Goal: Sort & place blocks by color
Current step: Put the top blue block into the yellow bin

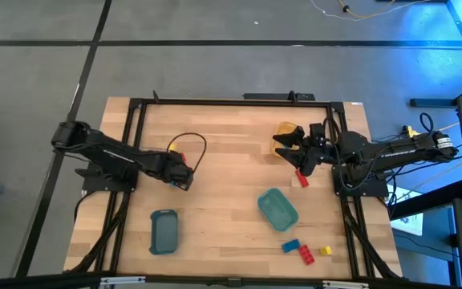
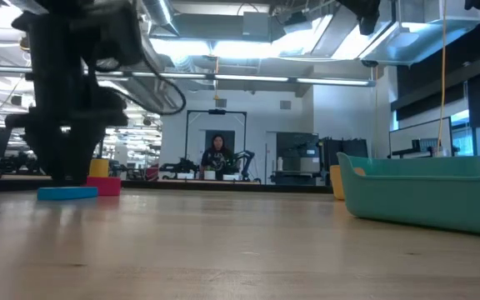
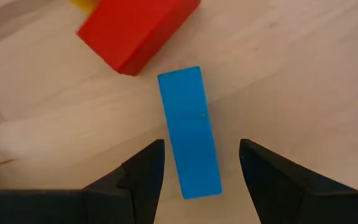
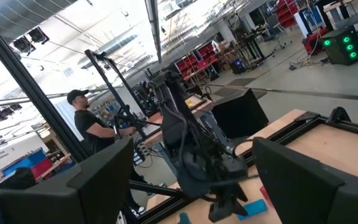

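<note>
My left gripper (image 3: pixel 202 149) (image 1: pixel 183 177) is open and points down at the table's left half. Its fingers stand on either side of a long blue block (image 3: pixel 190 130) lying flat on the wood, with a small gap on each side. A red block (image 3: pixel 135 28) and a yellow one (image 3: pixel 86 4) lie just beyond it. The low view shows the blue block (image 2: pixel 67 193), the red block (image 2: pixel 107 186) and the yellow block (image 2: pixel 98 167) under that arm. My right gripper (image 4: pixel 194 180) (image 1: pixel 289 146) is open and raised near the yellow tray (image 1: pixel 287 128), touching nothing.
A teal tray (image 1: pixel 277 209) sits right of centre and a slate-blue tray (image 1: pixel 164 231) near the front left. A loose red block (image 1: pixel 301 178) lies below the right gripper. Blue (image 1: pixel 291 246), red (image 1: pixel 305 254) and yellow (image 1: pixel 325 250) blocks lie near the front right. People are in the room beyond.
</note>
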`<state>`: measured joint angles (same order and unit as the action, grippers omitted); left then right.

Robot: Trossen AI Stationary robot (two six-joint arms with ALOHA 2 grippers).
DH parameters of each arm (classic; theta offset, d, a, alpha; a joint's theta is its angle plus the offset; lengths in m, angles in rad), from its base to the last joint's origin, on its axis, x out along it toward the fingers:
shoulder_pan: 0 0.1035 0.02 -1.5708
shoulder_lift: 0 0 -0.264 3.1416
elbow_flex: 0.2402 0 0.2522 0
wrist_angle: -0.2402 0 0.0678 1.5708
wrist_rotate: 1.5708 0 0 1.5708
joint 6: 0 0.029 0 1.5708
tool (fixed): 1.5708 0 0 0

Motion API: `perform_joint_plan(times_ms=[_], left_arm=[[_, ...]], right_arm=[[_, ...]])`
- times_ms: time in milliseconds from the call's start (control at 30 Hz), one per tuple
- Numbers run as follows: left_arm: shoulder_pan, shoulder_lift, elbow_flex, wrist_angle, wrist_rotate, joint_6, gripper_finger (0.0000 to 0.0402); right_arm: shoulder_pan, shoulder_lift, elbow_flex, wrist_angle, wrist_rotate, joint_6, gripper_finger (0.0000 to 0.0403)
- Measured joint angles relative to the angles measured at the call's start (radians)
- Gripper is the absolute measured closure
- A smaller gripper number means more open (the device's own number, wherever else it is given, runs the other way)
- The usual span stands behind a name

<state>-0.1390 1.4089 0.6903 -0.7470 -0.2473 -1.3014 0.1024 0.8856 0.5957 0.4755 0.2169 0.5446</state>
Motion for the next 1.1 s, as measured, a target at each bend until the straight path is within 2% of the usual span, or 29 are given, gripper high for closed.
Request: perform_joint_plan(times_ms=[167, 300, 400, 533, 567, 700, 767, 867, 1000, 1100], left_arm=[[0.006, 0.074, 0.0, 0.012, 0.006, 0.001, 0.0201], [0.018, 0.097, -0.005, 0.051, 0.061, 0.058, 0.0208], [0.016, 0.103, -0.006, 0.066, 0.067, 0.062, 0.0242], [0.028, 0.076, -0.005, 0.08, 0.081, 0.11, 0.0316], [0.034, 0.066, -0.002, 0.088, 0.089, 0.136, 0.0318], [0.052, -0.016, 0.06, 0.128, 0.101, 0.282, 0.0318], [0.06, -0.063, 0.105, 0.117, 0.069, 0.371, 0.0318], [0.062, -0.091, 0.217, 0.145, 0.026, 0.516, 0.0318], [0.063, -0.049, 0.397, 0.142, -0.046, 0.776, 0.0318], [0.068, 0.027, 0.525, 0.144, -0.055, 0.969, 0.0318]], right_arm=[[0.0, 0.0, 0.0, 0.0, 0.0, 0.0, 0.0076], [0.0, 0.0, 0.0, -0.002, 0.0, 0.001, 0.0076], [0.0, 0.0, 0.0, -0.002, 0.0, 0.001, 0.0076], [0.0, 0.0, 0.0, -0.003, 0.0, 0.003, 0.0076], [0.0, 0.0, 0.0, -0.003, 0.0, 0.016, 0.0076], [-0.001, 0.0, 0.0, -0.01, 0.001, 0.057, 0.0076], [-0.001, 0.004, 0.0, -0.013, 0.001, 0.08, 0.0076], [-0.007, 0.016, 0.002, -0.082, 0.006, 0.201, 0.0076], [-0.035, 0.063, 0.002, -0.226, 0.018, 0.471, 0.0076], [-0.057, 0.129, 0.0, -0.323, -0.044, 0.633, 0.0076]])
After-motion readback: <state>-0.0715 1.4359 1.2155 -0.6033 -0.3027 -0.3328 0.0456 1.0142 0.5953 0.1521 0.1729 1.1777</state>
